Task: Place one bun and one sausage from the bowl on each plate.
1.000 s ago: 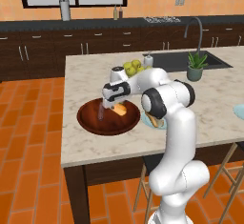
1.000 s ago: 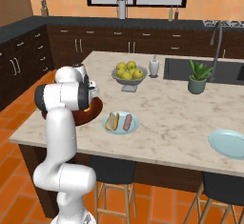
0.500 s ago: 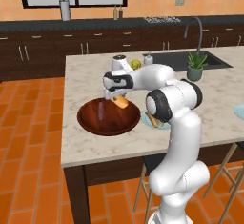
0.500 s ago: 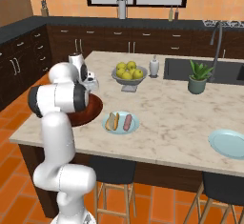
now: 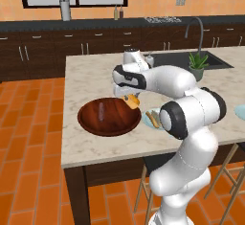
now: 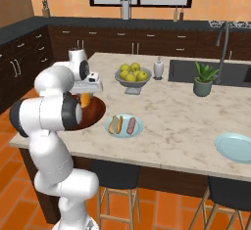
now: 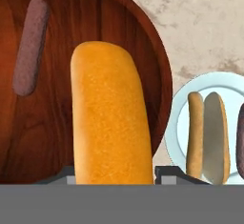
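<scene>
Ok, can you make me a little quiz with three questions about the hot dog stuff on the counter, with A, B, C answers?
1. Where is the loose sausage?
A. In the wooden bowl
B. In the sink
C. On the floor

2. How many plates are on the counter?
A. One
B. Two
C. Four

3. What are the robot's fingers doing?
A. Hanging open
B. Holding a bun
C. Holding a pear

Answers:
1. A: in the hand view the sausage lies on the bowl's dark wood.
2. B: the right base view shows a near plate with a bun and a sausage on it, and a far plate that is bare.
3. B: the bun is gripped and lifted over the bowl's edge.
</scene>
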